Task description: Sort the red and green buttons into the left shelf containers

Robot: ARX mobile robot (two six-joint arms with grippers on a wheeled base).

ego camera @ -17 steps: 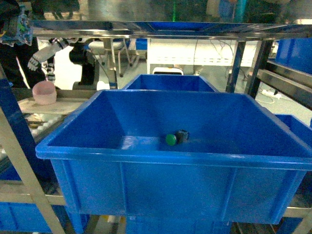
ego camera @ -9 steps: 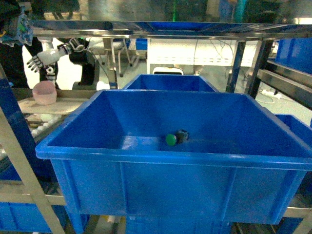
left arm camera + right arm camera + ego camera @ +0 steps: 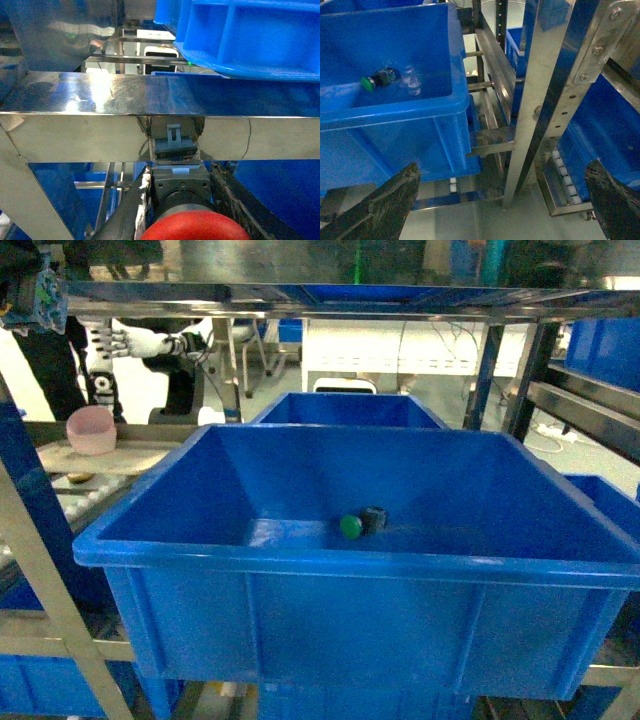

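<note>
Nothing in the large blue plastic bin [image 3: 360,570] has moved since the earlier head pictures; the green mushroom-head push-button switch [image 3: 359,523] lies on its side in the same place on the bin floor. Only the white robot hand [image 3: 120,341] in the far background has changed, now reaching level to the left above the pink bowl [image 3: 91,429].

From the right gripper [image 3: 505,202], this green button [image 3: 379,78] is ahead and to the left, inside the bin, well apart from the fingers. Its dark fingertips [image 3: 380,205] stand wide apart at the two lower corners of the right wrist view, with nothing between them. The right arm hangs low outside the bin, looking along the steel shelf upright [image 3: 547,95].

The red round cap of the other button [image 3: 195,227] fills the bottom of the left wrist view, just before the camera and between the dark fingers [image 3: 232,200], so I judge the left gripper is closed on it. The left arm is below a shiny steel shelf beam [image 3: 100,117], pointing forward and slightly down, nearly level.

I judge that the buttons are light, hard and stiff. The round cap is smooth and may slip, so the blocky body is the better place to hold.
</note>
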